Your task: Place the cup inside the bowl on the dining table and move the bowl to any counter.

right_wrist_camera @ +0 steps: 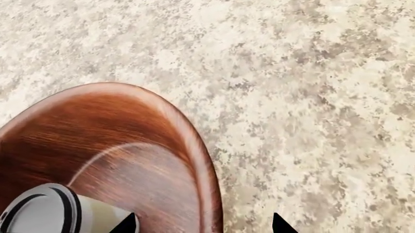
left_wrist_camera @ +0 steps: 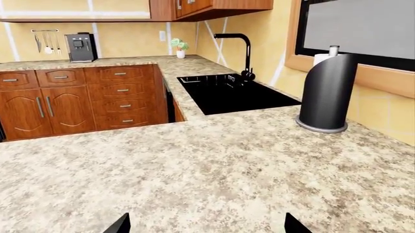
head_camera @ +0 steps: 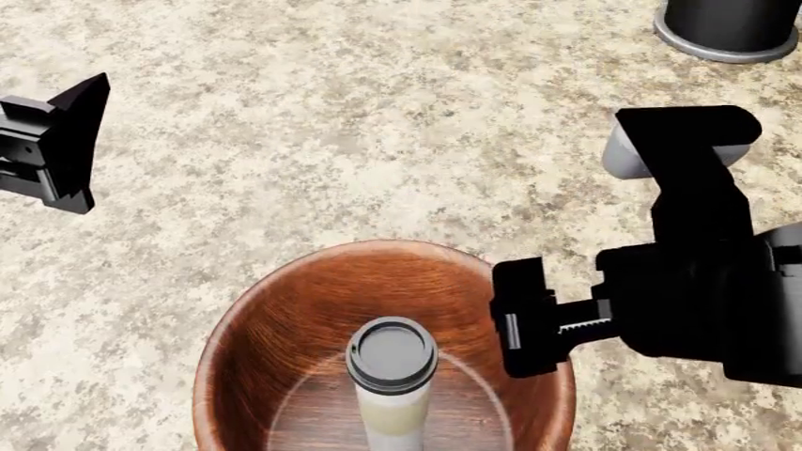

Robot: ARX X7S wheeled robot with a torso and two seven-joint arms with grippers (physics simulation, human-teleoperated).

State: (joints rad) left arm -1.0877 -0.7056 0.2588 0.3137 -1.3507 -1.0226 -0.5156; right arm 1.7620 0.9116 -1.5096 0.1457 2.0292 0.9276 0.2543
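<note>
The reddish-brown wooden bowl (head_camera: 288, 329) stands on the brown-and-tan speckled counter (head_camera: 376, 122). The cream-white cup (head_camera: 391, 362) with its dark grey lid stands upright inside it. My right gripper (right_wrist_camera: 203, 224) is open and straddles the bowl's right rim (right_wrist_camera: 194, 145), one fingertip over the inside near the cup (right_wrist_camera: 39, 213), the other outside over the counter (right_wrist_camera: 311, 97). My left gripper (left_wrist_camera: 206, 225) is open with nothing between its fingers, hovering over bare counter (left_wrist_camera: 227, 160) to the left of the bowl, where the head view shows it too (head_camera: 56, 141). The dining table is out of view.
A black paper towel holder (left_wrist_camera: 327, 92) stands on the counter beyond the bowl at the right, by the wall. Further on are a black sink (left_wrist_camera: 233, 92) with a black faucet (left_wrist_camera: 243, 48), a coffee machine (left_wrist_camera: 81, 47), a small plant (left_wrist_camera: 180, 47) and wooden drawers (left_wrist_camera: 123, 97).
</note>
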